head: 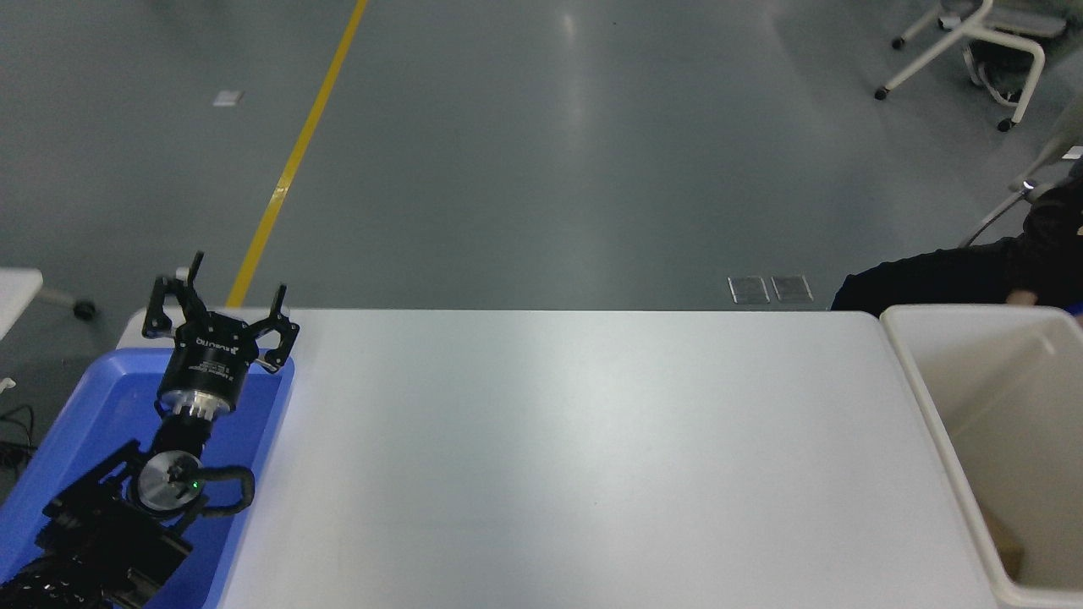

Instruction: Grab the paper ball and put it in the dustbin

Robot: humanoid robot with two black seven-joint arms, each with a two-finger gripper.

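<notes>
The off-white dustbin [922, 397] stands at the table's right end, cut off by the picture's right edge. A tan piece [1005, 541] lies low inside it; I cannot tell what it is. The paper ball is out of view. My right arm and its gripper are out of view too. My left gripper [224, 298] is parked at the lower left, open and empty, above the far end of the blue tray [101, 397].
The white table [575, 457] spans the middle. A person in dark clothes [931, 275] is behind the dustbin at the far right, one hand [1027, 297] near its rim. A white chair [973, 42] stands at the top right.
</notes>
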